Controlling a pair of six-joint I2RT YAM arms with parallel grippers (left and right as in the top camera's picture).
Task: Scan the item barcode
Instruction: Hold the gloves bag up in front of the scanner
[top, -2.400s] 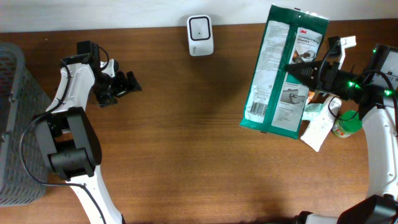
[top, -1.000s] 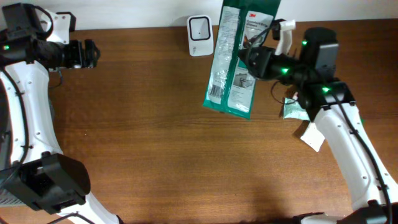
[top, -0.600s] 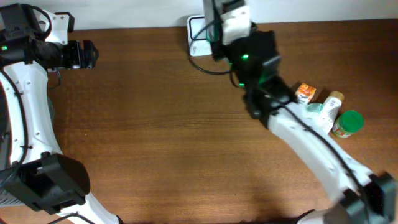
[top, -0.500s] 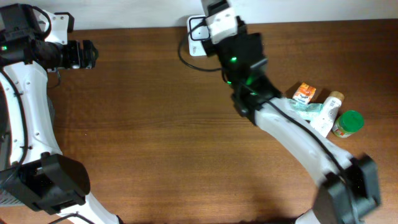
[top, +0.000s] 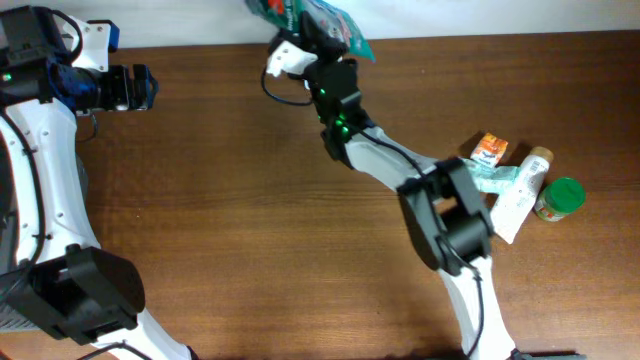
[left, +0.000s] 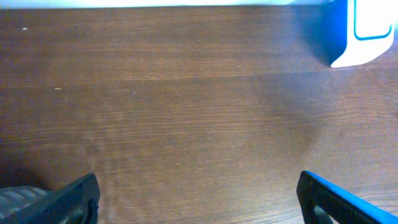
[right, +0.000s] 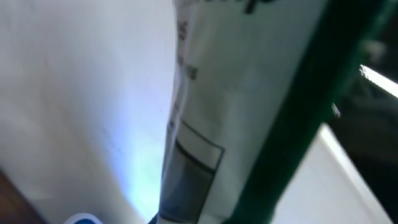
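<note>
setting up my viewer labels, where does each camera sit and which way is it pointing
overhead: fixed above the table, looking straight down; left arm and right arm show, the right stretched to the far edge holding the green packet.
left wrist: on the left arm, looking across bare wood at a white blue-lit box; its open fingers in the bottom corners.
right wrist: close against the packet, blurred, pale wall behind; own fingers unclear.
shared: the packet, in overhead and right wrist.

Packet (top: 318, 14): green film with a white printed panel, print blurred; tilted, pinched in the right gripper (top: 320, 40).
Scanner (left: 365, 31): white, blue-lit; ahead-right of left gripper (left: 198, 198), well apart.
</note>
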